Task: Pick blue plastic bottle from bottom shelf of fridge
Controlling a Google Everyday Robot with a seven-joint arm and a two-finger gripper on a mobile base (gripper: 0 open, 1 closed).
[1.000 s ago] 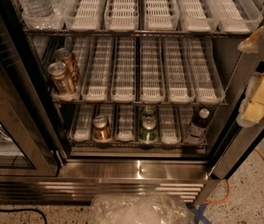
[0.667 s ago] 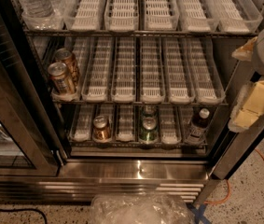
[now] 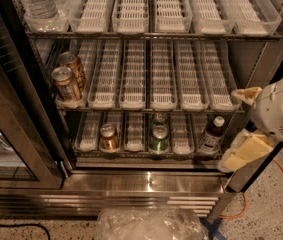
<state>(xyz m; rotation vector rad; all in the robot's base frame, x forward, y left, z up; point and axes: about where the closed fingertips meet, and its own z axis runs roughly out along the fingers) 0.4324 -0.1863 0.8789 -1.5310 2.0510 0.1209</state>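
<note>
The blue plastic bottle [image 3: 212,135], dark with a white cap and pale label, stands upright at the right end of the bottom shelf [image 3: 131,154] of the fridge [image 3: 146,182]. My gripper [image 3: 230,129], on a white arm with pale yellow fingers [image 3: 244,152], is at the right, in front of the fridge's right frame, just right of the bottle and not touching it. Its fingers stand apart, open and empty.
A green can [image 3: 158,136] and a brown can [image 3: 109,137] stand on the bottom shelf left of the bottle. Two cans [image 3: 68,79] sit on the middle shelf at left, water bottles [image 3: 38,1] on the top one. The glass door [image 3: 11,134] at left is closed. Crumpled clear plastic [image 3: 151,224] lies on the floor.
My gripper has moved left and down, from the right edge of the view to just beside the bottle. Nothing on the shelves has moved.
</note>
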